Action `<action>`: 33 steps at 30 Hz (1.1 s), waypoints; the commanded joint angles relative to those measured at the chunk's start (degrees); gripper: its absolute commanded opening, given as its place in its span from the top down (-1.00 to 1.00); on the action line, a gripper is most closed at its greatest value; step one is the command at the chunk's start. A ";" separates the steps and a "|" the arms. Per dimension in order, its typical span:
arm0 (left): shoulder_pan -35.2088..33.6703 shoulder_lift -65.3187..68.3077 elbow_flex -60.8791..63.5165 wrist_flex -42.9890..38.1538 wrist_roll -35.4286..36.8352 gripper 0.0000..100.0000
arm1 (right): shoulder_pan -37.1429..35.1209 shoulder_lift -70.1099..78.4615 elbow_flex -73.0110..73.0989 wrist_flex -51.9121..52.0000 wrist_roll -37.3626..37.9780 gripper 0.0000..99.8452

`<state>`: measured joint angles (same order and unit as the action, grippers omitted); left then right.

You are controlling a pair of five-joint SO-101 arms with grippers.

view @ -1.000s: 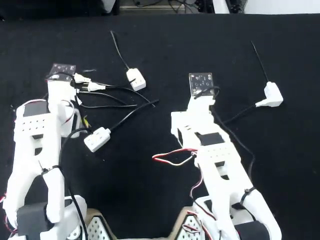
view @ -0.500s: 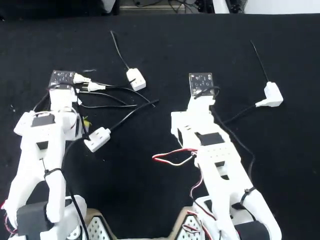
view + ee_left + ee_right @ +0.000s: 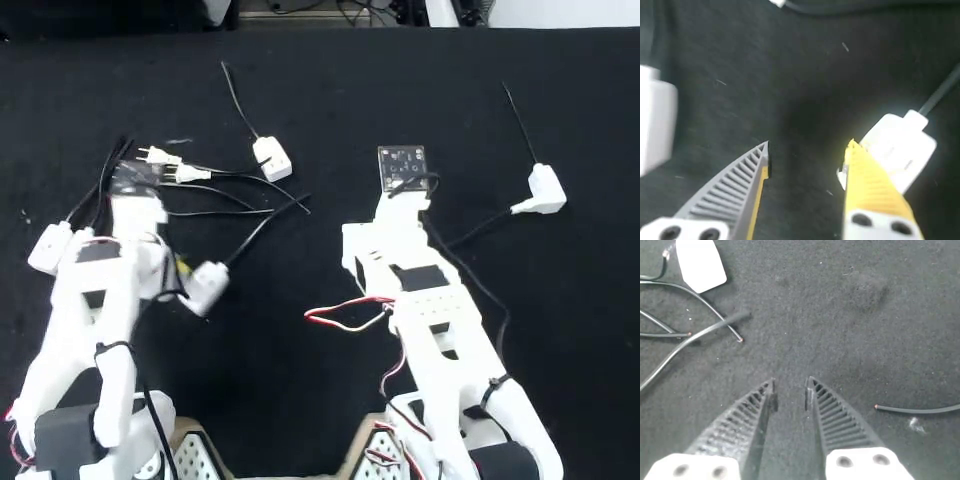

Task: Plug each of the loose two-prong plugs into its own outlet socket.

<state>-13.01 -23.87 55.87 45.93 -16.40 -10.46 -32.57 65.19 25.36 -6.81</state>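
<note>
The two-prong plug (image 3: 158, 156) and the second plug (image 3: 192, 173) looked small, light and rigid. Each was a white moulded body with bare metal pins at one end and a thin black cord at the other. The hard plastic would likely be slick and the springy cord could twist a plug round. The sound hold was therefore judged to be across the flat sides of the body, clear of the pins.

Nearest the arms, the left gripper (image 3: 807, 150) hung low over the black cloth (image 3: 330, 80), its fingers spread wide with nothing between them. Its yellow-taped finger (image 3: 867, 180) sat just beside the nearest outlet socket (image 3: 205, 285), a white block on a black cord. The right gripper (image 3: 790, 385) hovered over bare cloth, empty, its fingers drawn close with a thin gap.

Farther out, the two plugs lay loose side by side among tangled cords, just beyond the left arm. The far outlet socket (image 3: 272, 158) lay near them, and an angled white connector (image 3: 545, 190) lay well apart by the right arm
</note>
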 commanded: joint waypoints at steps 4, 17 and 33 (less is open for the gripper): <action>10.95 -0.97 -0.84 11.87 0.70 0.51 | 0.53 -0.13 -0.31 -1.41 -0.62 0.81; 16.92 -0.26 -18.95 23.74 1.23 0.51 | 0.53 -0.13 -0.31 -1.41 -0.62 0.81; 24.92 19.25 -20.00 0.79 10.29 0.51 | 0.53 -0.22 -0.48 -1.41 -0.62 0.81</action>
<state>11.08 -6.73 38.73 49.10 -6.73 -10.46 -32.57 65.19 25.36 -6.81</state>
